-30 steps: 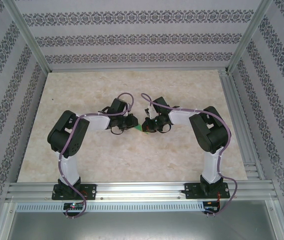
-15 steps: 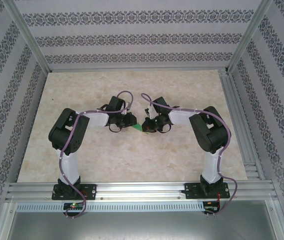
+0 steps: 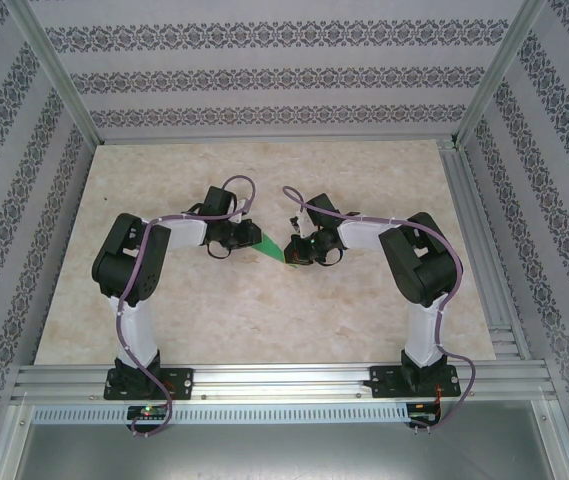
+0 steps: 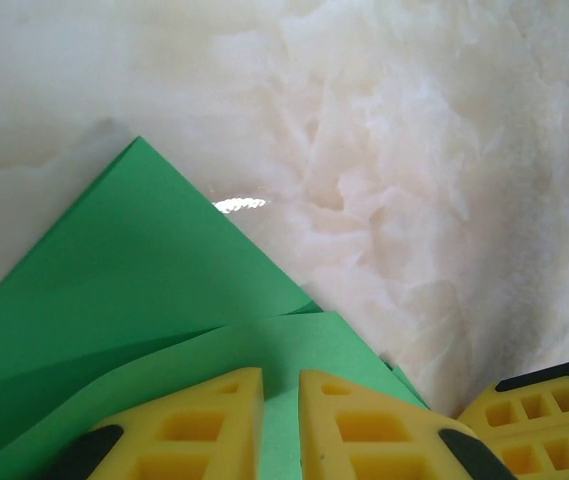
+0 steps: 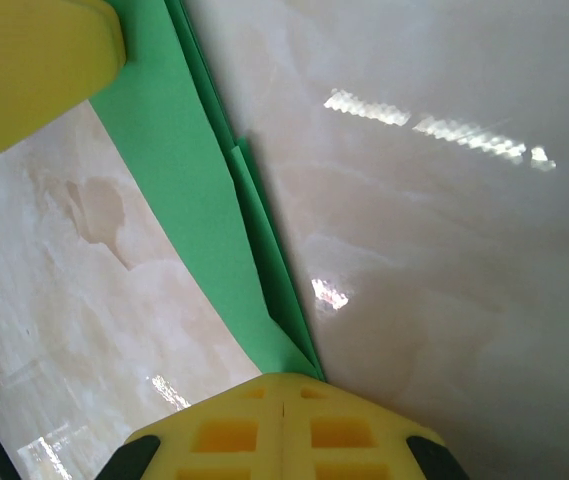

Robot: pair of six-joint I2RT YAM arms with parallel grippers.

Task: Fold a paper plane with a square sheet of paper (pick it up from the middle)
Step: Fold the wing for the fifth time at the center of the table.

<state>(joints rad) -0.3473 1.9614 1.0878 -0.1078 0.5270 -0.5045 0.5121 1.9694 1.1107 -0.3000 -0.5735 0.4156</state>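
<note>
The thin, bright green folded paper sheet (image 3: 270, 248) is at the middle of the pale marble-patterned table (image 3: 364, 320), well apart from every edge. The left gripper (image 4: 281, 378) slides, partly open, along its layered edge, and the right gripper (image 5: 282, 388) pinches its pointed end. The paper looks light, floppy and easily creased, so it is best held near the folds.
</note>
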